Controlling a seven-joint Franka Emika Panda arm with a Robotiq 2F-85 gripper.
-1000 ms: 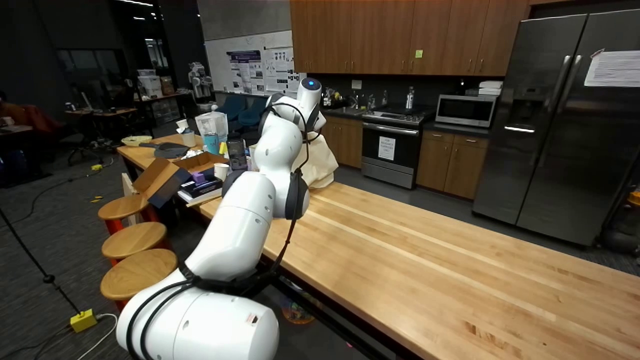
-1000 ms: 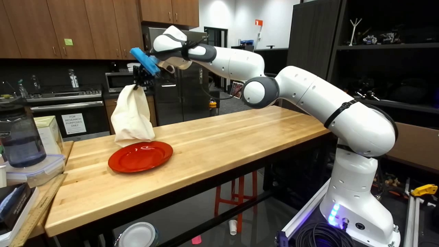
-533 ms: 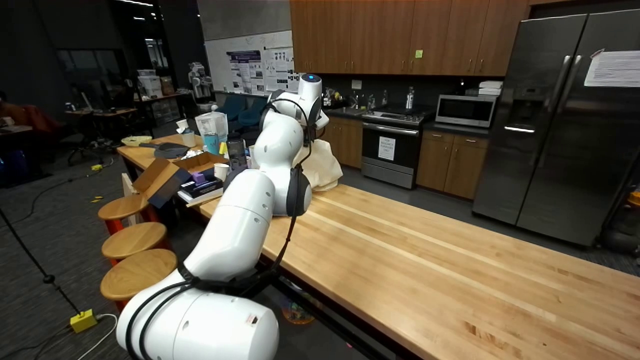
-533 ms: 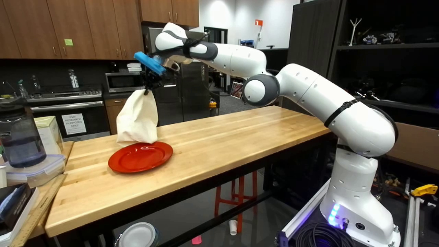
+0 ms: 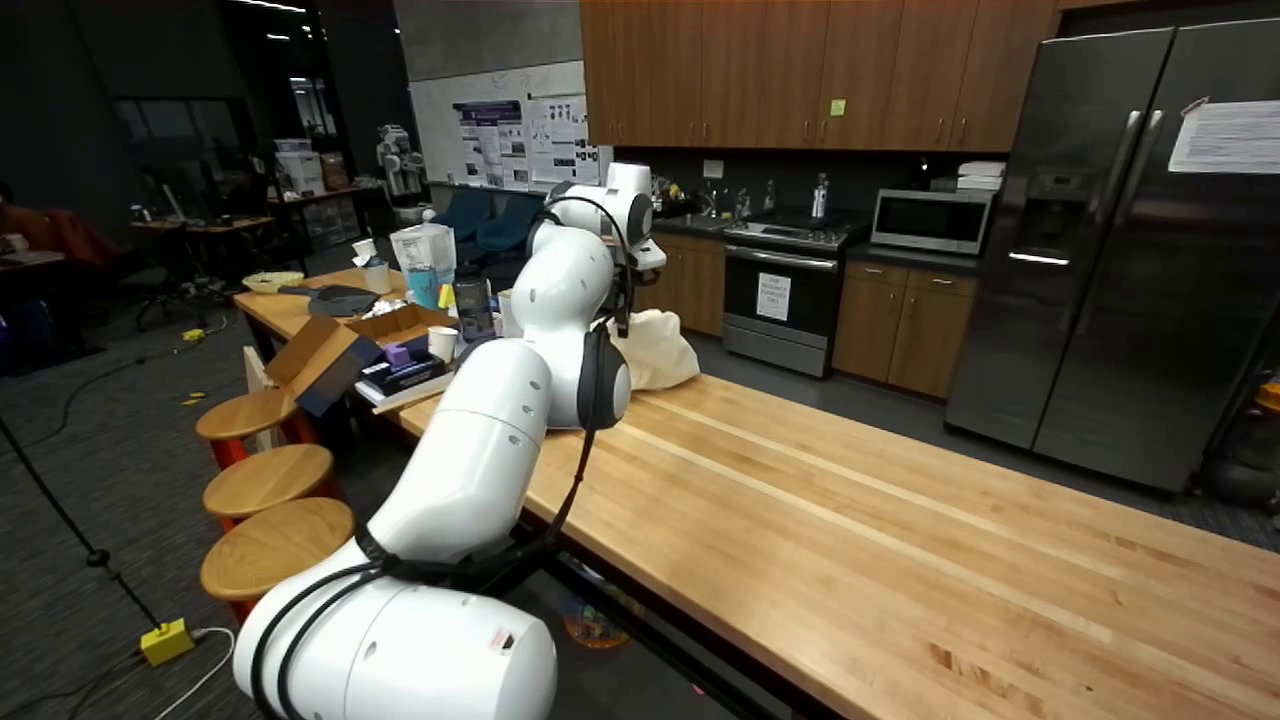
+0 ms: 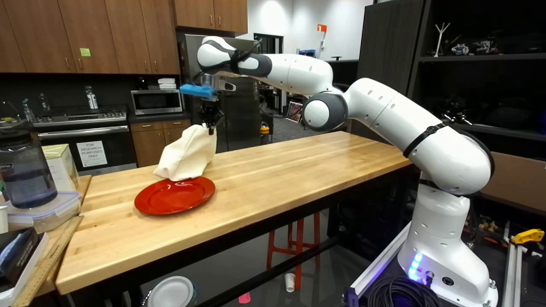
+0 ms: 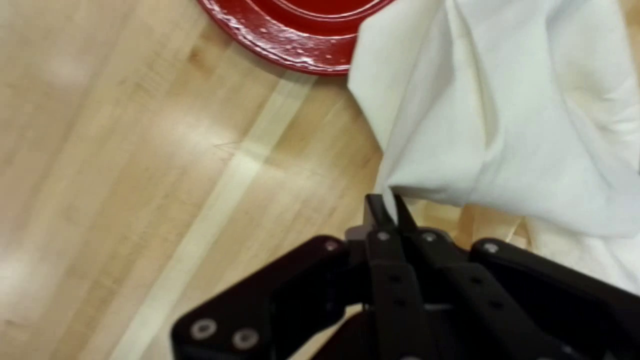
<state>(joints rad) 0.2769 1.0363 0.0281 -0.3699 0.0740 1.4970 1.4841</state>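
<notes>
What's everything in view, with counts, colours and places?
Butcher-block table: 1, tan, across both exterior views.
Plate: 1, red, on the table.
Cloth: 1, cream, by the plate's rim.
Bottle: 1, smoky grey, left in an exterior view.
Storage container: 1, clear, apparently under the bottle.
Ruler: 1, yellowish, near the container.
Stools: 3, tan, left in an exterior view.
Open box: 1, brown-blue, beyond the stools.
Oven: 1, silver-black, background.
Microwave: 1, silver, right of the oven.
Refrigerator: 1, dark grey, right of the microwave.
Gripper: 1, black, shut on the cloth's edge.
Robot arm: 1, white, above the table.
</notes>
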